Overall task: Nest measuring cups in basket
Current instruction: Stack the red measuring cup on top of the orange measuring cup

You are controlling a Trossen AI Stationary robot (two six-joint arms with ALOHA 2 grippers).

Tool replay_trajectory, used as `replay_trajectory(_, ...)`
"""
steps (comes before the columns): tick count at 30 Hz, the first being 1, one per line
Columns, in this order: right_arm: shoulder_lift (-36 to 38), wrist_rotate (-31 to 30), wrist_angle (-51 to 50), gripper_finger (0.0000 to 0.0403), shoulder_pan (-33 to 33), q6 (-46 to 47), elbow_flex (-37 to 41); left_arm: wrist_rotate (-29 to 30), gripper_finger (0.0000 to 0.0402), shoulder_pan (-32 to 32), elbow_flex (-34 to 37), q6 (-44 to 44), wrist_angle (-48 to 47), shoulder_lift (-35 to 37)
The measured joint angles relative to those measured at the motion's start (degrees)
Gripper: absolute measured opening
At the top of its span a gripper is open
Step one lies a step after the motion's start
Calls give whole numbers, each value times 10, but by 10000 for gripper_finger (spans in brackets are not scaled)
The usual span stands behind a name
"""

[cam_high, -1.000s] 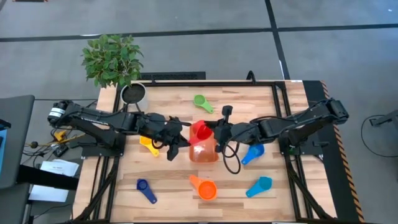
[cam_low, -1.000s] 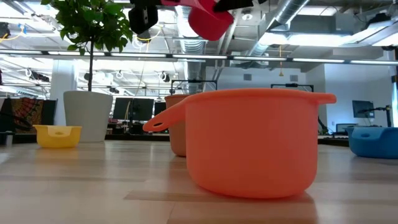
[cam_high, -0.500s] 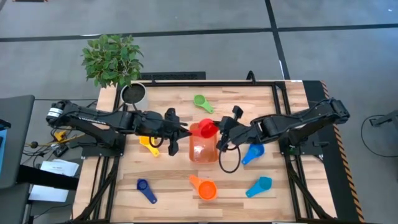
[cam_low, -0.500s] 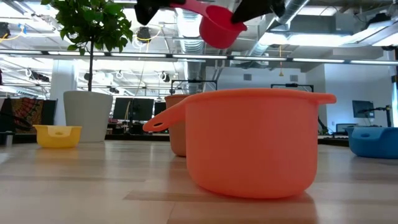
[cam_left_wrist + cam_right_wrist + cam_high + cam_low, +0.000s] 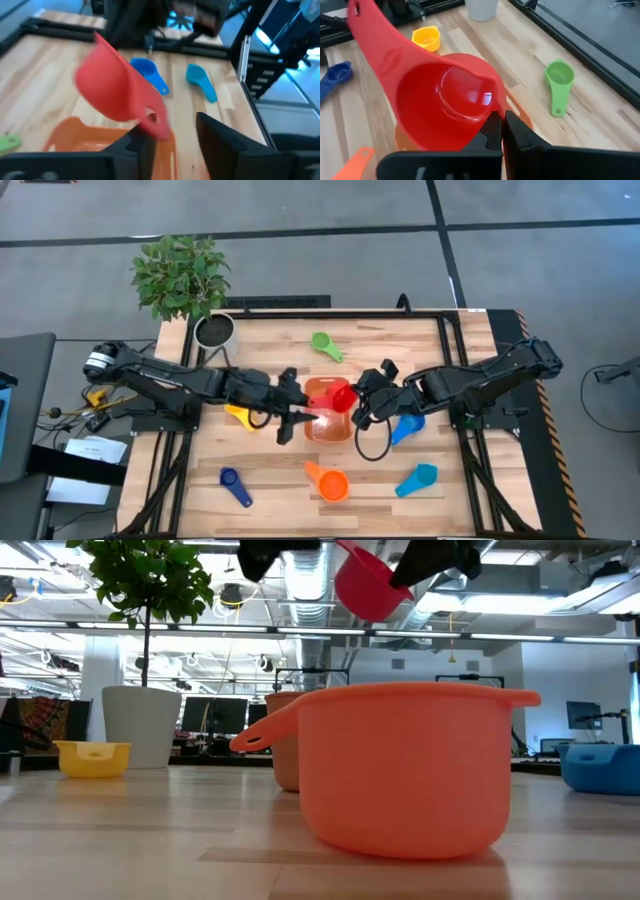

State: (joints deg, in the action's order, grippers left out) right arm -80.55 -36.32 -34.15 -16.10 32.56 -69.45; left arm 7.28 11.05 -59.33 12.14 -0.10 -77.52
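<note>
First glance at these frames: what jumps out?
The red measuring cup held in the air over the orange basket at mid-table, pinched at its rim by the shut right claw. The left claw is right beside the basket, fingers open, off the cup's handle. Other cups lie scattered on the wood around them: green at the far edge, orange near the front.

The space over the basket is crowded by both hands, left and right, and the red cup. Bare desk is left between pot and green cup.
</note>
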Motion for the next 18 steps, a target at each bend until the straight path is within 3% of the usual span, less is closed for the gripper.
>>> replay_trajectory(9,0,35,-70,5,1,44,0,14,192,19,1,-9,-20,-11)
replay_trajectory(12,0,37,-92,14,-12,90,0,82,196,23,1,-38,-52,23)
replay_trajectory(18,0,42,-90,8,-75,220,0,282,196,39,1,-119,-93,75)
